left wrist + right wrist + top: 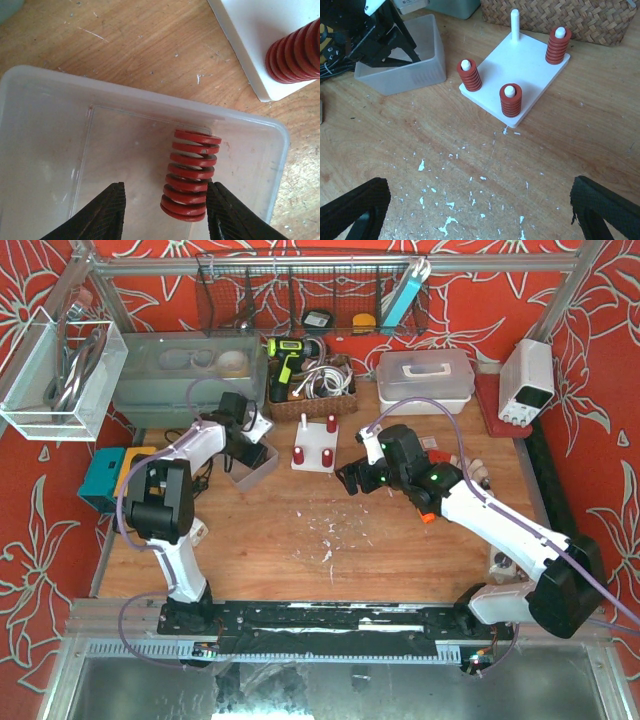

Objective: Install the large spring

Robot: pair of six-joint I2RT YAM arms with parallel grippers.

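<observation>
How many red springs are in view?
4. Three on pegs of the white base: left spring, middle spring, right spring. The fourth spring lies in the clear bin, at the left pincer. More could be hidden.

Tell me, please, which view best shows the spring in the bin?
Left wrist view: the spring lies close, coils distinct, within the open left tool. Top and right wrist views show only the bin, its inside hidden.

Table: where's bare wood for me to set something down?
Bare wood lies between the white peg board and the black base rail. Crowded: the back edge around the wicker basket, and the clear tub left of the board.
</observation>
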